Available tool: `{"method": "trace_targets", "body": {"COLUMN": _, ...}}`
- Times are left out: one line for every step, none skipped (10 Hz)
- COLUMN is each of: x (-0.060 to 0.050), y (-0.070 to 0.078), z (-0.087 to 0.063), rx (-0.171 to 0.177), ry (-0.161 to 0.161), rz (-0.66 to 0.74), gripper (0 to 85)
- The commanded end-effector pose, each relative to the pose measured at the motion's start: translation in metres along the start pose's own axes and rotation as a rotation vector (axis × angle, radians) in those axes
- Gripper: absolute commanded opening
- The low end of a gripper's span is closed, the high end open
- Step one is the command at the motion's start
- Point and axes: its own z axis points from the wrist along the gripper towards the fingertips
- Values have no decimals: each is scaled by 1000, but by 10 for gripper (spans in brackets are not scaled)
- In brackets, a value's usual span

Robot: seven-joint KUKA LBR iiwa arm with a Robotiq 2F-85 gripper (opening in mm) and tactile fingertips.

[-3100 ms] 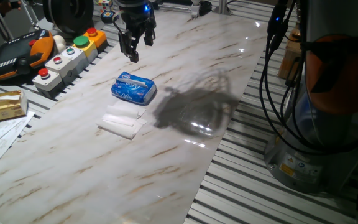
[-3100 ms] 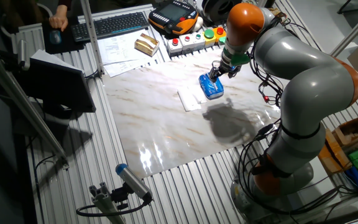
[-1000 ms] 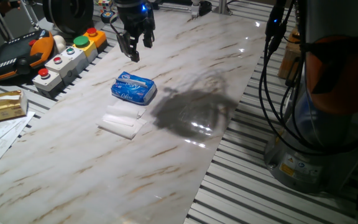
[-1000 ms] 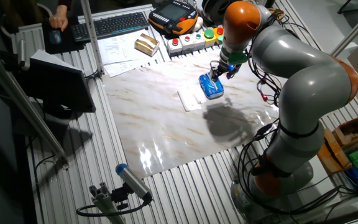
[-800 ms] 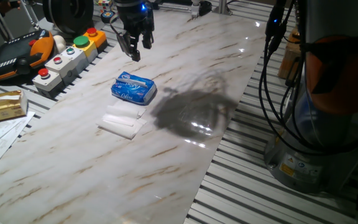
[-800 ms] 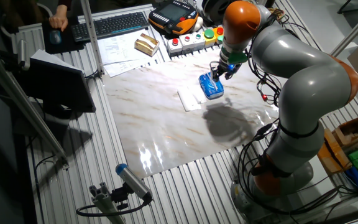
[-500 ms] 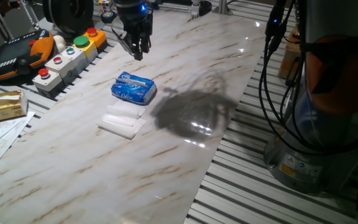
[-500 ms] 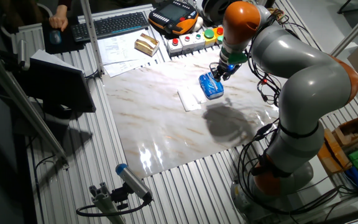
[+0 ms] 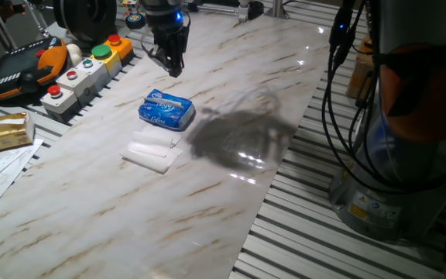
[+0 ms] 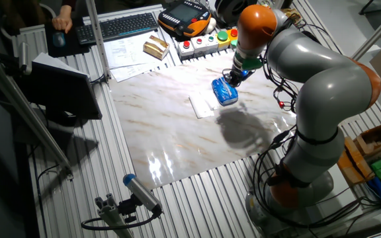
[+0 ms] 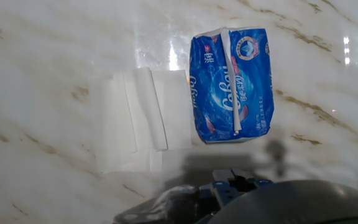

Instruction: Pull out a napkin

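I see the desk [image 9: 231, 93], a marble-pattern top, with slatted aluminium rails around it. The grey arm [image 10: 316, 73] with orange joints reaches over it from the side away from the button boxes. I take the blue pack [image 9: 166, 110] as my landmark: it lies flat on the desk, white lettering and seam facing up, clear in the hand view [image 11: 231, 84].

The hand [image 9: 171, 62] hangs in the air above the desk, beyond the blue pack toward the far edge, not touching the pack. From one fixed view the fingers look drawn close together, almost no gap, and I see nothing between them. In the other fixed view the hand [image 10: 231, 74] sits just above the pack's far end. The hand view shows the dark fingertips at its bottom edge.

The napkin [image 9: 152, 150] lies flat on the desk right against the blue pack's long side, the side nearer the camera in one fixed view. In the hand view the napkin [image 11: 143, 119] shows as folded white sheets overlapping, one edge touching the pack or tucked just under it; I cannot tell which. In the other fixed view the napkin [image 10: 202, 104] is on the keyboard-ward side of the pack.

The button boxes [image 9: 84, 74], with red and green buttons, sit off the desk on the rails, well apart from the blue pack. The teach pendant [image 9: 22, 70] is beside them.
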Motion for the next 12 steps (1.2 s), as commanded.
{"method": "trace_targets", "body": {"x": -1, "y": 0, "z": 2, "rx": 0, "ry": -2, "rz": 0, "gripper": 7}}
{"method": "trace_targets", "body": {"x": -1, "y": -1, "z": 6, "rx": -2, "ry": -5, "rz": -2, "gripper": 7}}
{"method": "trace_targets", "body": {"x": -2, "y": -2, "z": 11, "rx": -7, "ry": -7, "rz": -5, "gripper": 7}}
{"method": "trace_targets", "body": {"x": -4, "y": -3, "z": 19, "rx": -11, "ry": -9, "rz": -5, "gripper": 7}}
{"method": "trace_targets", "body": {"x": -6, "y": -3, "z": 25, "rx": -14, "ry": -10, "rz": -3, "gripper": 7}}
{"method": "trace_targets", "body": {"x": -8, "y": -3, "z": 31, "rx": -17, "ry": -10, "rz": 0, "gripper": 7}}
{"method": "trace_targets", "body": {"x": -9, "y": -3, "z": 35, "rx": -20, "ry": -10, "rz": 0, "gripper": 7}}
{"method": "trace_targets", "body": {"x": -11, "y": -4, "z": 39, "rx": -21, "ry": -15, "rz": 0, "gripper": 7}}
{"method": "trace_targets", "body": {"x": -12, "y": -5, "z": 43, "rx": -21, "ry": -16, "rz": -2, "gripper": 7}}
{"method": "trace_targets", "body": {"x": -13, "y": -6, "z": 45, "rx": -19, "ry": -18, "rz": -3, "gripper": 7}}
{"method": "trace_targets", "body": {"x": -15, "y": -7, "z": 48, "rx": -19, "ry": -18, "rz": -5, "gripper": 7}}
{"method": "trace_targets", "body": {"x": -16, "y": -9, "z": 51, "rx": -21, "ry": -19, "rz": -8, "gripper": 7}}
